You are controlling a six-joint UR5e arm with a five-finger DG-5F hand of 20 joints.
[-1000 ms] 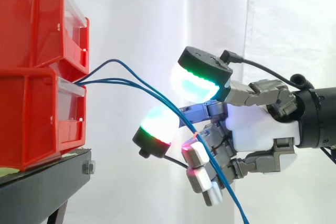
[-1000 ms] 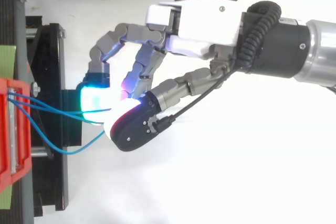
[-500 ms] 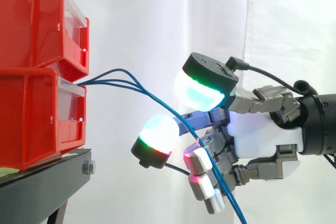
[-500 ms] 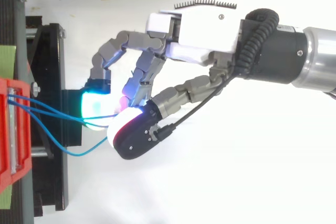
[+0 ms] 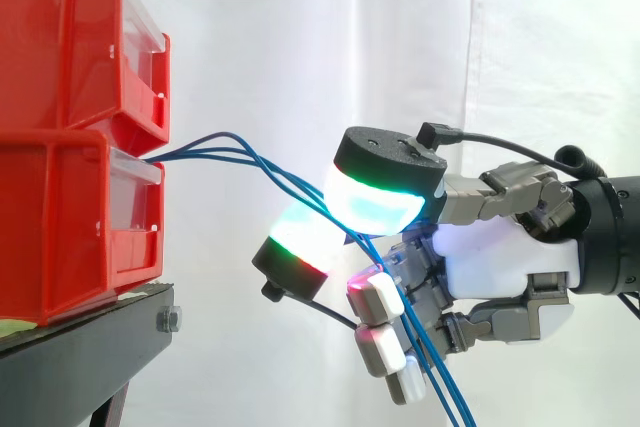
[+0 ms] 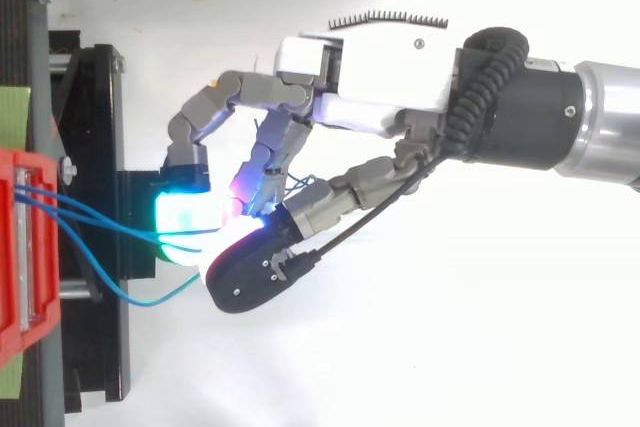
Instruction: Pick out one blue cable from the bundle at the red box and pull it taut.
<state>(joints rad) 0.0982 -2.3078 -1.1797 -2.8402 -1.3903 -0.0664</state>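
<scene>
Three thin blue cables (image 5: 215, 147) come out of the front of the lower red box (image 5: 70, 217) and arc right and downward. My hand (image 5: 500, 257) reaches in from the right, just right of the box. Two large glowing fingertips (image 5: 380, 192) have closed together around the cables, pinching them where they cross. Below the pinch the cables run on past the curled lower fingers and off the bottom edge. From above, the cables (image 6: 90, 209) stretch from the box to the hand (image 6: 380, 57), and one slack strand loops lower.
A second red box (image 5: 70, 47) is stacked on the lower one, both on a black stand (image 5: 90, 337) at the left. A white curtain hangs behind. Open space lies between the boxes and the hand.
The two big fingertips have drawn together onto the cables. The upper one came down and left, and the cable arc at the box has sunk slightly lower.
</scene>
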